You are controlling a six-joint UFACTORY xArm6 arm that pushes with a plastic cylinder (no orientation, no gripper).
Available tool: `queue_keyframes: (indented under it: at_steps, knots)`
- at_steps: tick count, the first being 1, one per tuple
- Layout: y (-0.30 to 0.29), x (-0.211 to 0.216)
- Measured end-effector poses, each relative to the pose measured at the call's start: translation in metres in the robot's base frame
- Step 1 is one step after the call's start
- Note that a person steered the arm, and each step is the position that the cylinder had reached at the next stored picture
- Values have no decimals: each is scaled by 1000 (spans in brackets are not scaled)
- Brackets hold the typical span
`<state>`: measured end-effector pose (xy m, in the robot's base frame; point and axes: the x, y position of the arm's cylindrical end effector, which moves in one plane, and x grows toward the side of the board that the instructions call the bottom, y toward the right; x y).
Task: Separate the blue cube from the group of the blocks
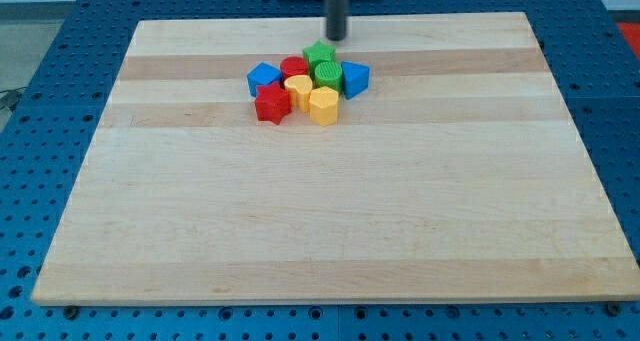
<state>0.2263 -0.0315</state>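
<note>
A tight group of blocks lies near the top middle of the wooden board (pixel 330 231). A blue block (pixel 263 78) is at its left end and another blue block (pixel 354 78) at its right end; the left one is the cube and the right one is triangular. Between them are a red round block (pixel 293 67), a green star (pixel 319 53), a green round block (pixel 327 75) and a yellow block (pixel 298 88). A red star (pixel 272 103) and a yellow heart-like block (pixel 322 106) form the group's lower edge. My tip (pixel 336 38) is just above and right of the green star, apart from it.
The board lies on a blue perforated table (pixel 40 71). The board's top edge (pixel 250 22) runs close behind the tip.
</note>
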Motion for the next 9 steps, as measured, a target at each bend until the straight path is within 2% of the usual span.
queue_keyframes:
  at_steps: [2,3,5,6,7,8,9]
  knots:
    - [-19,6]
    - [-2,57]
    - [-12,27]
    - [-41,19]
    - [-40,44]
    - [-31,100]
    - [-31,102]
